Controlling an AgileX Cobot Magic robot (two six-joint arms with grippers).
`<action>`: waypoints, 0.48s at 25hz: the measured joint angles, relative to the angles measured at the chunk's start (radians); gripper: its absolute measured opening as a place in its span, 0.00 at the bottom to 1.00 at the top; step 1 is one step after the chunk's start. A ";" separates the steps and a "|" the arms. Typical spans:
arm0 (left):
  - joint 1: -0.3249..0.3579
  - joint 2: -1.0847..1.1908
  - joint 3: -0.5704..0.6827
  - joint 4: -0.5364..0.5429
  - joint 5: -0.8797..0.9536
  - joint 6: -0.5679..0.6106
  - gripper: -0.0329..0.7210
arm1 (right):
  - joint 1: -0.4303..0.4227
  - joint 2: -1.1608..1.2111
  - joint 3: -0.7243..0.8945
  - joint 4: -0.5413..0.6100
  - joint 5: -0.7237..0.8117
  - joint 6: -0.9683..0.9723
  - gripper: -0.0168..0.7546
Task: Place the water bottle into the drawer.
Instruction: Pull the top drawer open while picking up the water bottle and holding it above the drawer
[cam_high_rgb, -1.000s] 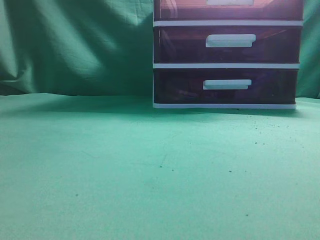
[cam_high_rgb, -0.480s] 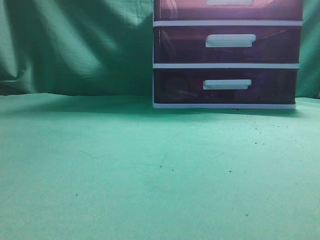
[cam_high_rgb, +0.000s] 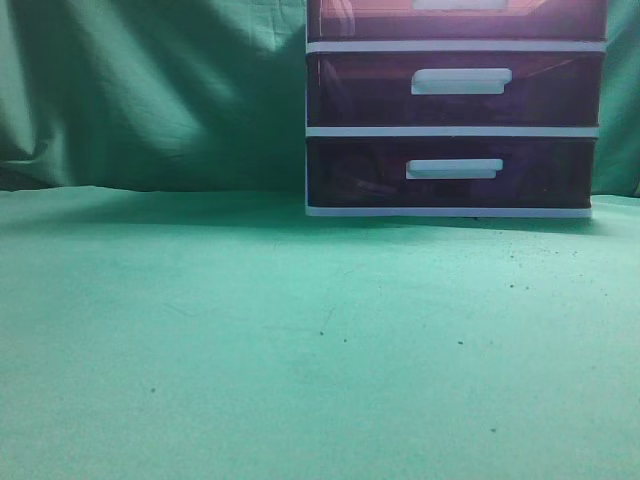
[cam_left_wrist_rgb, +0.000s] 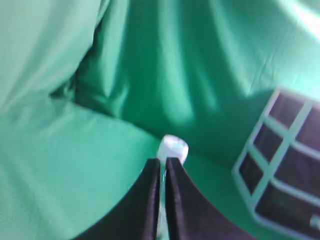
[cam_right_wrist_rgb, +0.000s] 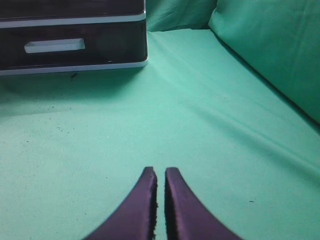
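The drawer (cam_high_rgb: 370, 22), reddish-brown with a white bar handle, is the top one of the white-framed unit at the upper right of the exterior view and looks closed. Neither gripper shows in that view. In the left wrist view my left gripper (cam_left_wrist_rgb: 163, 161) is shut on a thin, pale translucent thing whose whitish rounded end (cam_left_wrist_rgb: 173, 148) sticks out past the fingertips; I take it for the water bottle. It is held in the air, left of the drawer unit (cam_left_wrist_rgb: 280, 150). My right gripper (cam_right_wrist_rgb: 160, 172) is shut and empty, low over the green cloth.
Two darker purple drawers (cam_high_rgb: 360, 90) (cam_high_rgb: 360, 172) sit below the top one; the lowest also shows in the right wrist view (cam_right_wrist_rgb: 110, 45). Green cloth (cam_high_rgb: 300, 330) covers the table and hangs in folds behind and at the right (cam_right_wrist_rgb: 270, 50).
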 joint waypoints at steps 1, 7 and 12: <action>0.000 0.000 0.000 0.000 -0.047 0.000 0.04 | 0.000 0.000 0.000 0.000 0.000 0.000 0.08; 0.000 0.003 -0.060 0.129 -0.036 -0.053 0.04 | 0.000 0.000 0.000 0.000 0.000 0.000 0.08; 0.000 0.147 -0.232 0.197 0.217 -0.075 0.04 | 0.000 0.000 0.000 0.000 0.000 0.000 0.08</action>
